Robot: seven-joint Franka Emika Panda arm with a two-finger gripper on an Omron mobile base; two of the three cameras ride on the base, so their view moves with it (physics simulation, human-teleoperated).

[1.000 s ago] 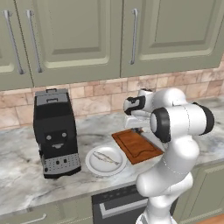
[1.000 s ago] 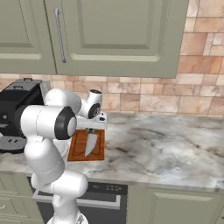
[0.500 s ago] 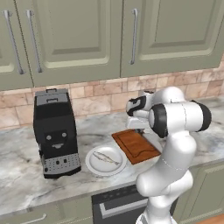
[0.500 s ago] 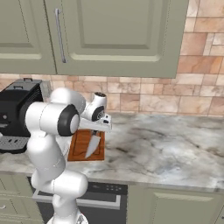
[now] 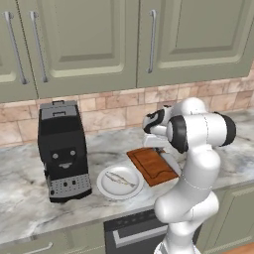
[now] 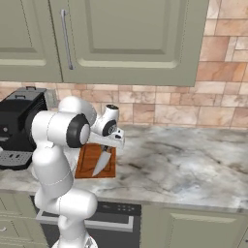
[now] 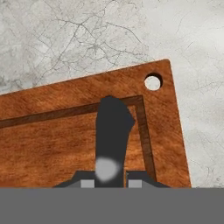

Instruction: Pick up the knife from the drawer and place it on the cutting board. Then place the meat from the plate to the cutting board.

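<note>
My gripper (image 6: pixel 105 147) is shut on the knife's black handle (image 7: pixel 113 129) over the reddish-brown cutting board (image 6: pixel 87 160). The silver-grey blade (image 6: pixel 100 163) slants down over the board toward its front edge; I cannot tell whether it touches the wood. In the hand view the handle rises between my fingertips (image 7: pixel 87 183), with the board's corner hole beyond it. Left of the cutting board (image 5: pixel 149 166) sits the round white plate (image 5: pixel 106 184), and the slender greyish meat (image 5: pixel 120 179) lies on it. The drawer is out of view.
A black coffee machine (image 5: pixel 62 149) stands on the marble counter (image 6: pixel 193 164) left of the plate. Olive-green upper cabinets (image 5: pixel 99 39) hang above a brick backsplash. The counter stretches bare to the right of the board.
My hand with the knife has sunk a little toward the cutting board, and the arm's elbow has shifted slightly. Plate, meat and board have stayed put.
</note>
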